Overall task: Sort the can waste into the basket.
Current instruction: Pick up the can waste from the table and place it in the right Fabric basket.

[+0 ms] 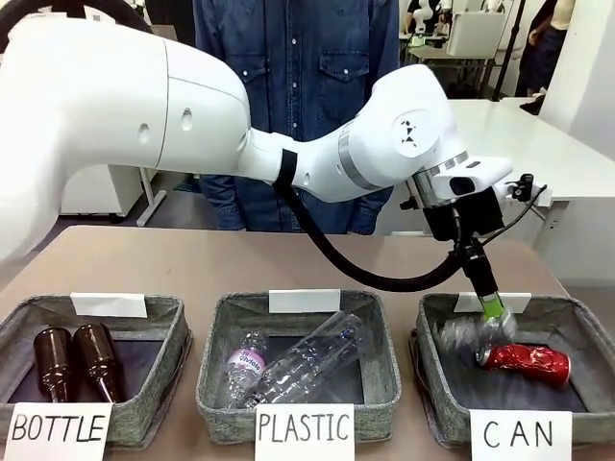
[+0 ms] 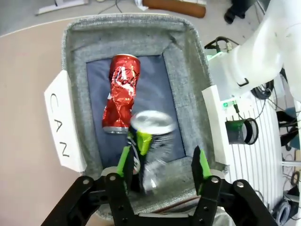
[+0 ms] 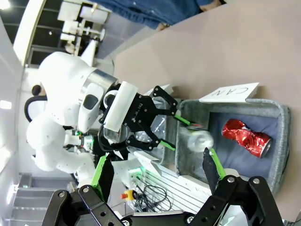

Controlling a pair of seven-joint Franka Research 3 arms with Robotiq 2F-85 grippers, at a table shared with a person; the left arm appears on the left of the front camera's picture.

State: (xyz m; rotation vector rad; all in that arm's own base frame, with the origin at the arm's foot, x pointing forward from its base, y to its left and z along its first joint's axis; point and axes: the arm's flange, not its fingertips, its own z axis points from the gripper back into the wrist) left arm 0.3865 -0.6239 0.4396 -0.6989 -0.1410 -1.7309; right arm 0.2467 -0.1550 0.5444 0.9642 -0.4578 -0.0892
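left gripper (image 2: 162, 162) hangs over the can basket (image 2: 188, 84), jaws parted, the dark can (image 2: 153, 141) blurred and dropping free at ten o'clock of the red can (image 2: 121, 94). it may bounce off the near rim and spill out. right gripper (image 3: 157, 172) gapes empty.

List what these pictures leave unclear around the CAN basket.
- Second can: motion-blurred in every view, so its print is unreadable and whether it touches the left gripper or has dropped free is undecided.
- Red can: front view, its left end is partly hidden by the blurred second can.
- Right gripper: open, but its place over the table cannot be told from the right wrist view.
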